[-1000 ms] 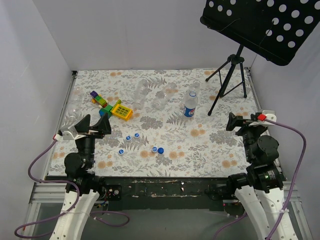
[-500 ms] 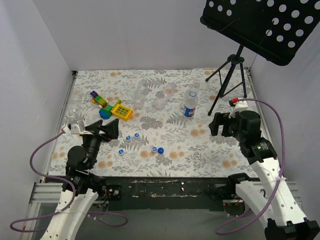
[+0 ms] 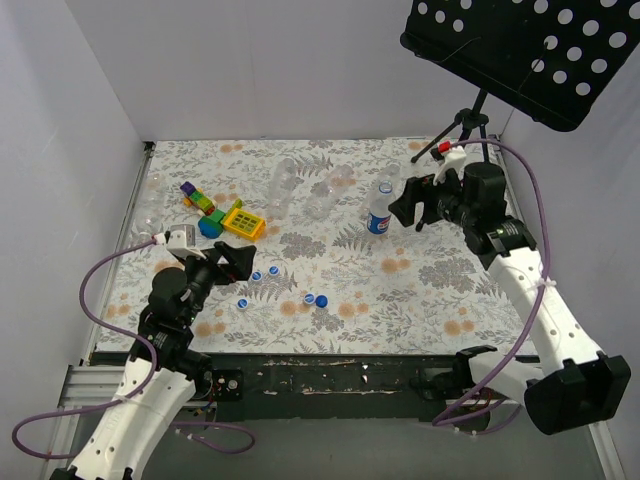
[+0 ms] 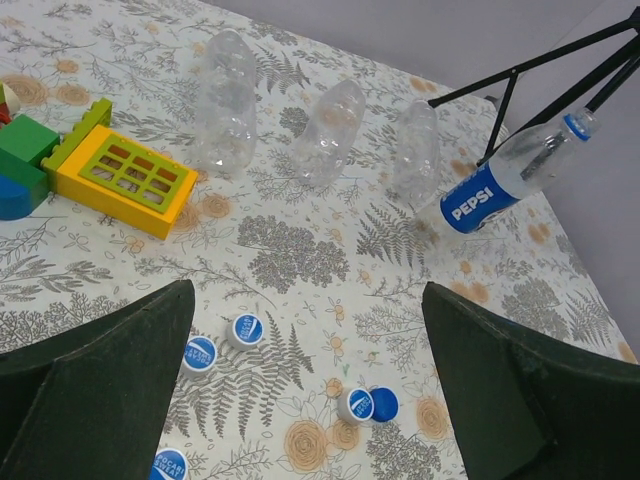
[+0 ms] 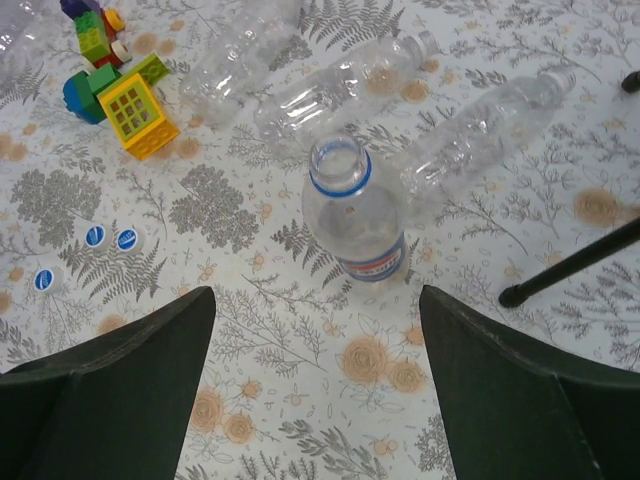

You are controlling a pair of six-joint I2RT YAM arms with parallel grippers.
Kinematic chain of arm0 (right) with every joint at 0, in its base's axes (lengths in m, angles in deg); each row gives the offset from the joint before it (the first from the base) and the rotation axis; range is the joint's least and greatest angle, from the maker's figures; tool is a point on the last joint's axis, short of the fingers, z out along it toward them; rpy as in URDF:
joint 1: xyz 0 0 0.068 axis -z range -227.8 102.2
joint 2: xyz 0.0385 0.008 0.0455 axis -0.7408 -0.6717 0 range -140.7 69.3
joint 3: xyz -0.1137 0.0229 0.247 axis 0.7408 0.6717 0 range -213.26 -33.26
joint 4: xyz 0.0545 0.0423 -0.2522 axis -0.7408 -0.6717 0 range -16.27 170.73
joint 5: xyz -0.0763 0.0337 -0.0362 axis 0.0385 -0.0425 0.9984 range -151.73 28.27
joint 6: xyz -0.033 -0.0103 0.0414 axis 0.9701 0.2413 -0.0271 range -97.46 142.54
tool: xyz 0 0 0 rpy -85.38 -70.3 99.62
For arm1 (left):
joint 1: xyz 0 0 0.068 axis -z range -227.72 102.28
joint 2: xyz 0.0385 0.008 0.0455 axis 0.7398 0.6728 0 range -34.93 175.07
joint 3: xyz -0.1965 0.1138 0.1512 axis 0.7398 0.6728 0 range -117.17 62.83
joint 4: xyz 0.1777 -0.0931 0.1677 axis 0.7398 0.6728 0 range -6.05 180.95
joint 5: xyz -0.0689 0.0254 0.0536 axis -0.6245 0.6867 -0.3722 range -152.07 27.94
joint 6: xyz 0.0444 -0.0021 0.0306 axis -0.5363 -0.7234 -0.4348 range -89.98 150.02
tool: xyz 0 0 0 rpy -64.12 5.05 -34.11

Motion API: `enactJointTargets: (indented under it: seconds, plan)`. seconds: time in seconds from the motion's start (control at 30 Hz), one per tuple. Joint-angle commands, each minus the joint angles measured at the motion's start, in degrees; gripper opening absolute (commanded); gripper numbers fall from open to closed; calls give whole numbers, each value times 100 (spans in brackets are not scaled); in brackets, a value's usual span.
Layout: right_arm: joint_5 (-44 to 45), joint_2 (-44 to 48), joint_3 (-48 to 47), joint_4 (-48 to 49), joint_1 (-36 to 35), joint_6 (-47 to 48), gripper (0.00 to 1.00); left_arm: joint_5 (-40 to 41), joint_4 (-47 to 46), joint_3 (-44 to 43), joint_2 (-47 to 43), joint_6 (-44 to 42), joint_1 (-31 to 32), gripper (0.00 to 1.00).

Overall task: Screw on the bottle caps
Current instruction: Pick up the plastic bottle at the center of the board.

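**A:** Where's the labelled bottle (image 3: 379, 213) sitting?

**B:** Right of centre in the top view. It's upright, long axis vertical, uncapped mouth pointing up. The right gripper (image 3: 411, 208) hangs just beside it, jaws spread wide, holding nothing.

**A:** And the caps (image 3: 262, 275)?

**B:** Scattered lower left of centre, by the left gripper (image 3: 224, 262), which is also spread wide.

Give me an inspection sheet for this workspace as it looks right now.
Surface: floral cloth, lying flat.
Job's things: one labelled bottle upright, uncapped; at least four clear bottles lying down; five loose caps.
Clutter: toy blocks, far left.
End effectors: left end effector open near the caps; right end effector open beside the labelled bottle.
Cables: purple cable off each wrist.
Surroundings: black perforated stand on a tripod; white walls.
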Motion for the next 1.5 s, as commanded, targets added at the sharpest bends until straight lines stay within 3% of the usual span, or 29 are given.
enactJointTargets:
  seconds: [0.0,0.5,0.77,1.1,1.27,1.47]
  plan:
    - [-98,-515,-848,217,-209,283,88,-389,-26,-232,57,-206,9,98]
    - [860,-2239,-2484,-873,-701,793,71,-1549,-211,-205,321,-751,0,98]
    - [1080,-2679,-2669,-1190,-842,820,61,-1839,-272,-170,329,-874,0,98]
    - [1160,-2390,-2450,-1173,-991,872,10,-2129,-465,-109,426,-1032,9,98]
    - [861,-1863,-2212,-1032,-1193,1030,4,-2621,-1298,-47,566,-1182,9,98]
    - [62,-1133,-1808,-593,-1536,1276,1,-3587,-1608,-960,1856,-1559,53,98]
